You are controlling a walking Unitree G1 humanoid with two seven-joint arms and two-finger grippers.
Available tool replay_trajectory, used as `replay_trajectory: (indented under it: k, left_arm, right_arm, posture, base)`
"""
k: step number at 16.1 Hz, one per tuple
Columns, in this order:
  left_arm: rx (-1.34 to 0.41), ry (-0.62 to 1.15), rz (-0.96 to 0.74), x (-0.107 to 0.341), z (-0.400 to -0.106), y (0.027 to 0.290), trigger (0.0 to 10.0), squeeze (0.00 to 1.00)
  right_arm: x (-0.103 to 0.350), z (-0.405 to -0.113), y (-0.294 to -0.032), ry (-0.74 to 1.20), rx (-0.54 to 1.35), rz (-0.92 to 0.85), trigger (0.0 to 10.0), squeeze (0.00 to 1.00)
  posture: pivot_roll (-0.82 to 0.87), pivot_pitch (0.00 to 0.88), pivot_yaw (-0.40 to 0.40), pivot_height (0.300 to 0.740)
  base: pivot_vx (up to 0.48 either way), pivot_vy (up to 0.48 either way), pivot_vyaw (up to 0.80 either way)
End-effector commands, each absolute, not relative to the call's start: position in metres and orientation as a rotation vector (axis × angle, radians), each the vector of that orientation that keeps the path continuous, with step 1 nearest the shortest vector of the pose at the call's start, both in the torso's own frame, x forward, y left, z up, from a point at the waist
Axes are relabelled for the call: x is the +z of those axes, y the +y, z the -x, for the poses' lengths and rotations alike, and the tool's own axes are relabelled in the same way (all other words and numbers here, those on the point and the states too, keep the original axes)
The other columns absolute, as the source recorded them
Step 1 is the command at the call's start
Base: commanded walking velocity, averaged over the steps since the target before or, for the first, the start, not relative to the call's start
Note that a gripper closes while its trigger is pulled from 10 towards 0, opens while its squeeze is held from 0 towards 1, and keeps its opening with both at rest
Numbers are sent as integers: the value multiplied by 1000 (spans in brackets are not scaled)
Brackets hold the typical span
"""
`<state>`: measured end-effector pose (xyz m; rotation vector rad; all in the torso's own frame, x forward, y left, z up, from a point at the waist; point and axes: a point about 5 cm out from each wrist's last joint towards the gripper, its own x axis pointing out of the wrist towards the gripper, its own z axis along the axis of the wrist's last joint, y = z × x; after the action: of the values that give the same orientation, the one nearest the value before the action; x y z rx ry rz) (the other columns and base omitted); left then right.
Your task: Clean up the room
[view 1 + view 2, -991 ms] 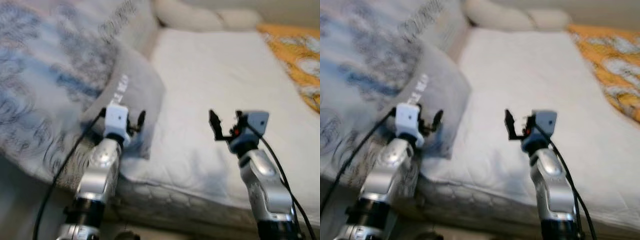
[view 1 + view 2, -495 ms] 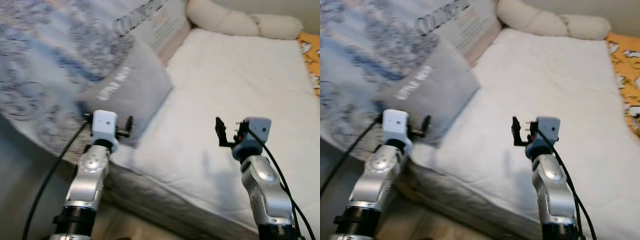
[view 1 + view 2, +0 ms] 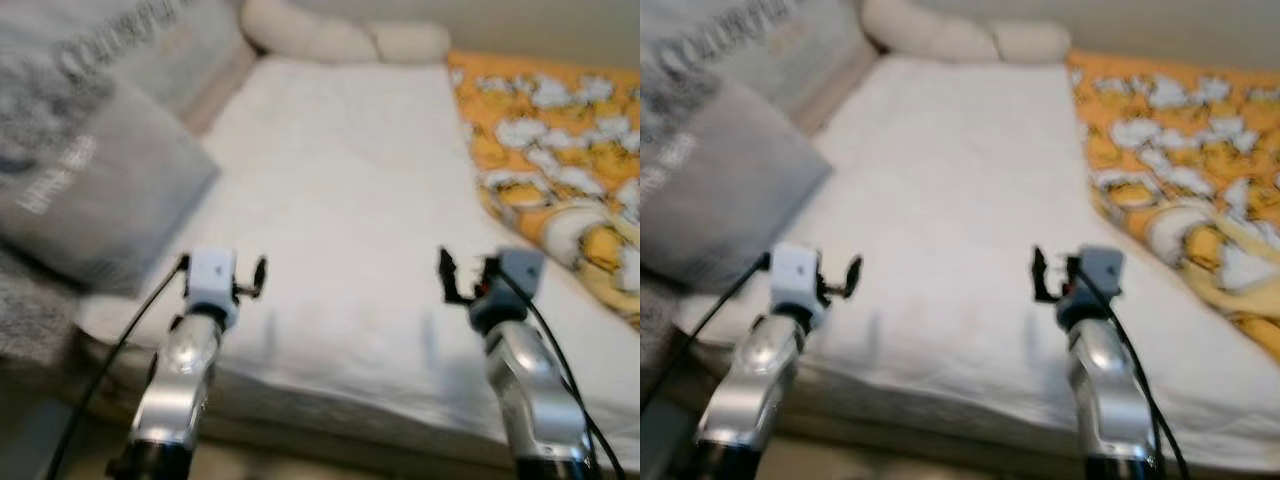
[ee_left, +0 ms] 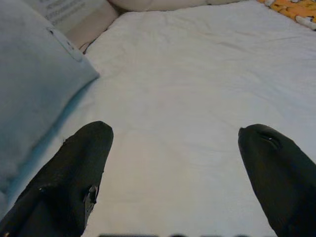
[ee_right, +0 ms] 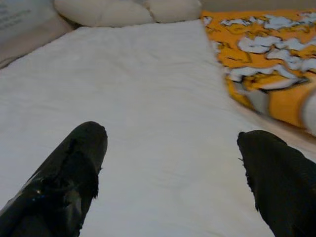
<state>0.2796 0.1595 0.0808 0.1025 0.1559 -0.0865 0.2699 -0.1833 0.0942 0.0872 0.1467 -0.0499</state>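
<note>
Now, bed (image 3: 330,200): white sheet bare in the middle, directly ahead of both arms.
Orange blanket (image 3: 560,150): bunched along the bed's right side, probably waiting to be spread or folded.
Grey pillow (image 3: 80,200): at the left edge, leaning on patterned bedding.
Cream pillows (image 3: 340,40): at the head end.
Left gripper (image 4: 175,173): raised above the near edge, fingers (image 4: 74,173) wide apart, holding nothing.
Right gripper (image 5: 173,173): same height, near the blanket, fingers (image 5: 64,173) wide apart, empty, touching nothing.

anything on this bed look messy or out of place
The orange patterned blanket lies bunched along the bed's right side, leaving the white mattress bare. A grey pillow sits skewed at the left edge. Both grippers are open.
</note>
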Motion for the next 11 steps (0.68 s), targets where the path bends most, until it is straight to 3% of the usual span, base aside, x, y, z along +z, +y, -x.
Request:
replay_trajectory:
  k: [1, 11]
  left_arm:
    - [-92, 134, -103, 87, -282, 155, 10000, 1000]
    - [-74, 130, -67, 89, -285, 152, 10000, 1000]
  right_arm:
    - [97, -270, -186, 135, -56, -74, 10000, 1000]
    - [99, -273, -188, 136, -44, -35, 10000, 1000]
  posture:
    - [-28, 0, 14, 740]
    - [-42, 0, 14, 740]
  base:
    - [0, -480, 0]
    - [0, -480, 0]
